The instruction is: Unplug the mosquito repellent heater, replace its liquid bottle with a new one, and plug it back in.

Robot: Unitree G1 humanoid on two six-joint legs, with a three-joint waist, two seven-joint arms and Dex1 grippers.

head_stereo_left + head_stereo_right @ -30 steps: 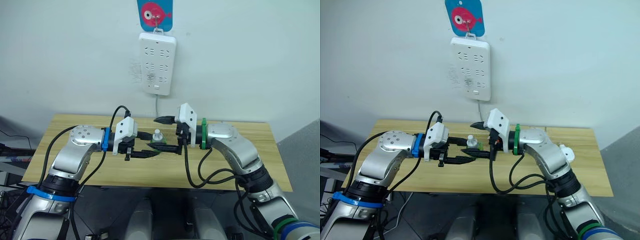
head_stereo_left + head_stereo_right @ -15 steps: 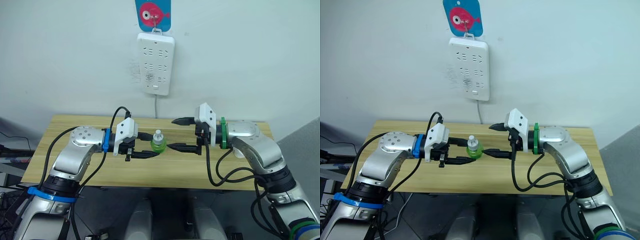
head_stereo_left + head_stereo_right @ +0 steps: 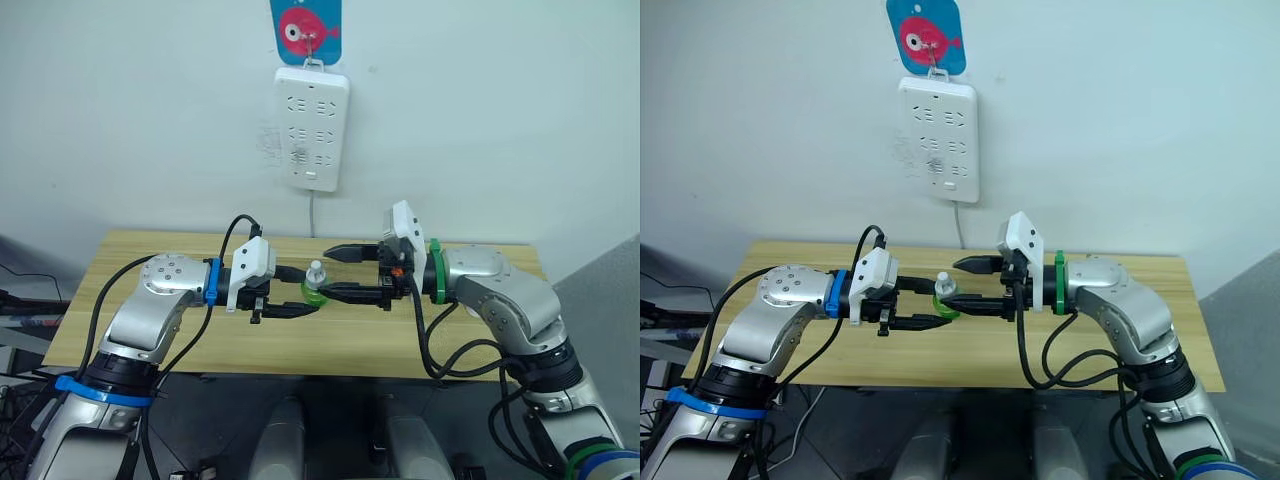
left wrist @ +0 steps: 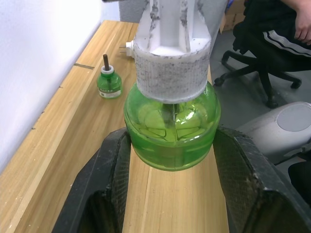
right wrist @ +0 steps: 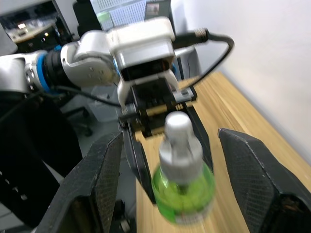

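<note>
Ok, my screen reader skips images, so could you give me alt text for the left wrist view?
The left pincer is shut on a green liquid bottle with a white cap, held above a wooden table. Farther along the table stands a second small green bottle with a bare wick.

Green bottle (image 4: 170, 141), white cap (image 4: 170, 68); white power strip (image 3: 312, 125); tan table (image 3: 300, 345).

Green capped liquid bottle (image 3: 315, 283) stands upright, clamped between left fingers (image 4: 109, 165).

Glossy translucent green plastic bottle (image 4: 171, 136) with matt white cap (image 4: 171, 68); pale, smooth-grained wooden table (image 4: 63, 145).
</note>
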